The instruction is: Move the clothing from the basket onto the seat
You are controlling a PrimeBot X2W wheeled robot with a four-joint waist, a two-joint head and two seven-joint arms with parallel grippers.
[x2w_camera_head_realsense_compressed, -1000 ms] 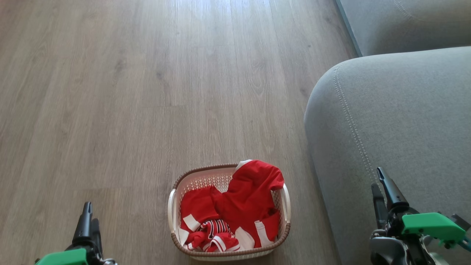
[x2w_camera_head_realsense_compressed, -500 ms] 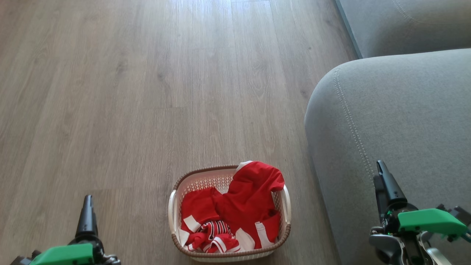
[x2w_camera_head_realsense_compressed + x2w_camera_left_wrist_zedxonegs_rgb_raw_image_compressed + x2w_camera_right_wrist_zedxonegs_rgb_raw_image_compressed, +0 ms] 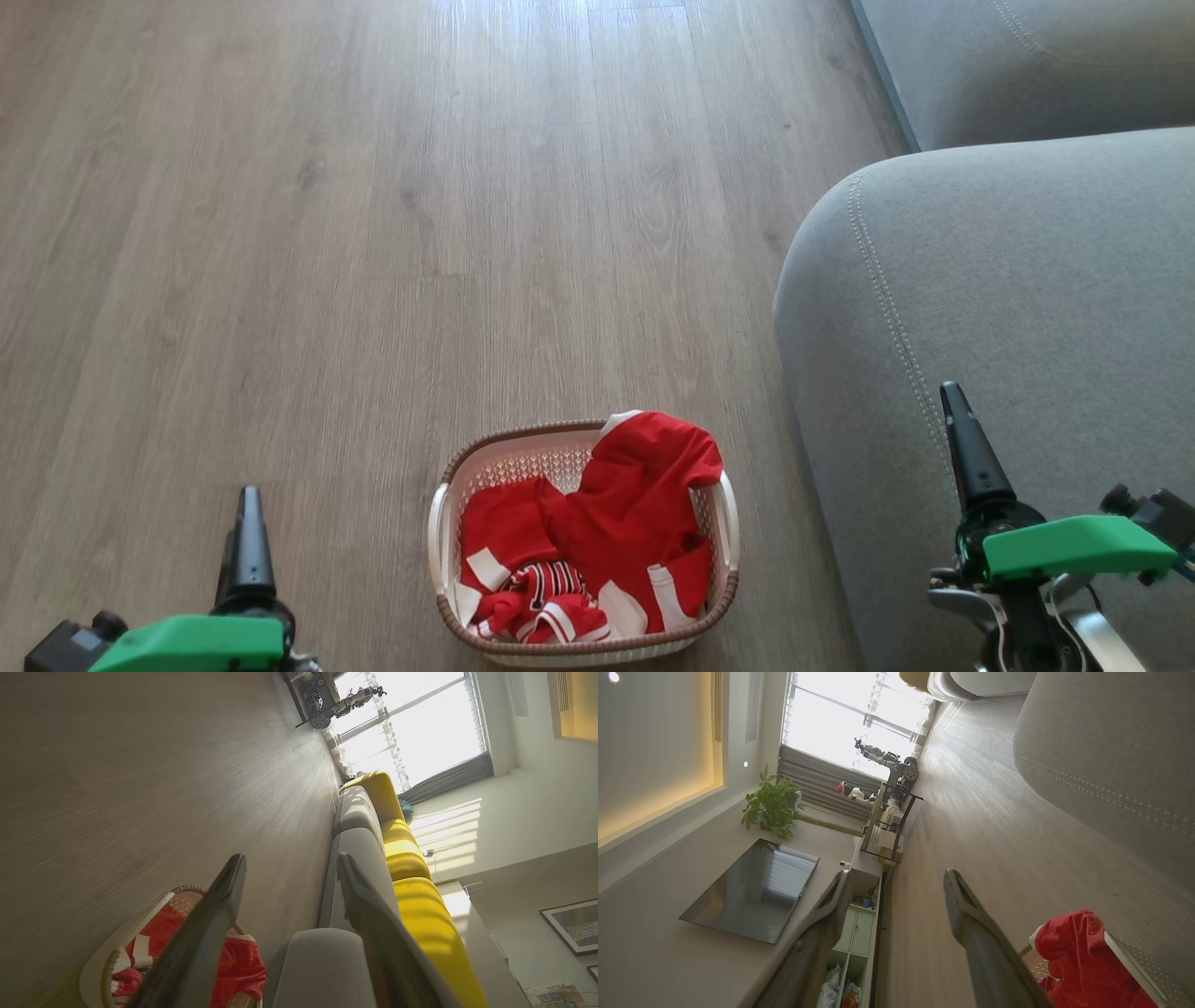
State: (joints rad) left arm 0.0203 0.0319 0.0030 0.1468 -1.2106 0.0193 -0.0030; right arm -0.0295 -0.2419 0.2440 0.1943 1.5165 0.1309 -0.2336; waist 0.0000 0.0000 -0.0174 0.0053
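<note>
The robot's left jaws and right jaws each show a long, dark, tapering finger (image 3: 250,546) set in a round black collar (image 3: 990,521) beside a bright green wedge-shaped cover (image 3: 1074,548), with silver-grey brackets (image 3: 962,605) at right.

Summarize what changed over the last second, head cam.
Both crept up the head view: the left claw up and slightly rightward, the right claw up, turning edge-on. Both are open, nothing grabbed. The clothes lie as before in the basket beside the sofa seat; their tiny downward drift is camera motion.
</note>
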